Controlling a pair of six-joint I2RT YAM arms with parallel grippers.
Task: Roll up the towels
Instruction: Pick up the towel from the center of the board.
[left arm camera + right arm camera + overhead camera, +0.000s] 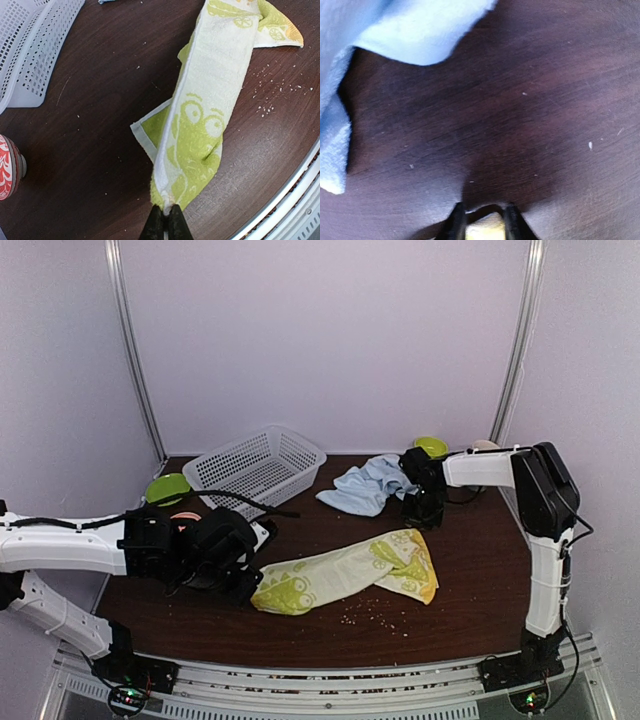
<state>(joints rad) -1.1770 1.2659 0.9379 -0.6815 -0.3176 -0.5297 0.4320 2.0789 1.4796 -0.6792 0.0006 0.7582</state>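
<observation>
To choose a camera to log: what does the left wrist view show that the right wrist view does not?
Left wrist only: the left end effector shut on one end of the lime-green towel, and the white basket. Right wrist only: the right end effector, something pale yellow between its fingertips. Both: the dark table and the pale blue towel, a sliver in the left view.

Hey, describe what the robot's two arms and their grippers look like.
Both arms are white tubular links joined by chunky black housings. A black cable runs along the left arm and down the right arm. The left gripper and right gripper each end in two slim black fingers.
</observation>
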